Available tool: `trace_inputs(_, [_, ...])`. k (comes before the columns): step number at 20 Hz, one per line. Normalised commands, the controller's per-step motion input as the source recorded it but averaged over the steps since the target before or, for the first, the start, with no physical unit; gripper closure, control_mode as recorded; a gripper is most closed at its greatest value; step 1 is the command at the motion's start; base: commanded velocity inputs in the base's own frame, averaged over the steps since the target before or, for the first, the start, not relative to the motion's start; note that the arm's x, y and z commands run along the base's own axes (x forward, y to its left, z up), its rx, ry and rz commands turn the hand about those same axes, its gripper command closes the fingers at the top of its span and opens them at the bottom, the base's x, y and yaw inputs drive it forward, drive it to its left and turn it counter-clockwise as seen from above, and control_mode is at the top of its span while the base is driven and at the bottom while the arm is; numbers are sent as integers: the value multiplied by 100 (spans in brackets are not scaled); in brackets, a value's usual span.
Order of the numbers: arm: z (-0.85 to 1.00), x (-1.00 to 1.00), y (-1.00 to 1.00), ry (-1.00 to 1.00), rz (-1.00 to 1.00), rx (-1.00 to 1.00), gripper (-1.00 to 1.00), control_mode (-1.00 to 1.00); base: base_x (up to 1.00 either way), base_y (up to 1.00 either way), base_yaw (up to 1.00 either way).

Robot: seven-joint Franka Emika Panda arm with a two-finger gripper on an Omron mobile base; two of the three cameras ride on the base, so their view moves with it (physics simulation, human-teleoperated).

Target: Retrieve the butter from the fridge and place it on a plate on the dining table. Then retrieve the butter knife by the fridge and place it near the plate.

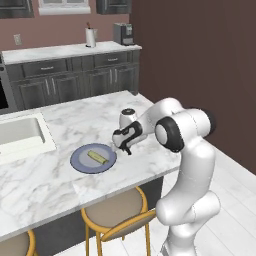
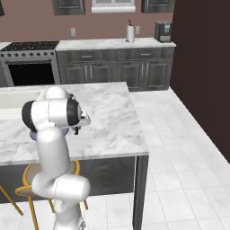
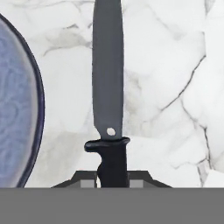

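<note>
The gripper (image 3: 112, 181) is clamped tight on the black handle of the knife (image 3: 107, 78), whose grey blade points out over the marble table (image 3: 166, 65) just beside the plate (image 3: 17, 109). The butter (image 1: 97, 157) already lies on that plate, so the last step seems in hand: setting the knife down near it. Next calls for lowering it flat and opening the jaws. The fingertips are mostly cut off; whether the blade touches the marble is unclear
</note>
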Motion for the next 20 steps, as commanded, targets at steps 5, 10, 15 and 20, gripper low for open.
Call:
trace_inputs(5, [-2, 19, 8, 0, 0, 0, 100, -100, 0, 0, 0])
trace_inputs(10, [-13, 22, 9, 0, 0, 0, 100, -100, 0, 0, 0])
trace_inputs(15, [-18, 17, 7, 0, 0, 0, 100, -100, 0, 0, 0])
trace_inputs(20, [-17, 8, 0, 0, 0, 0, 100, -100, 0, 0, 0])
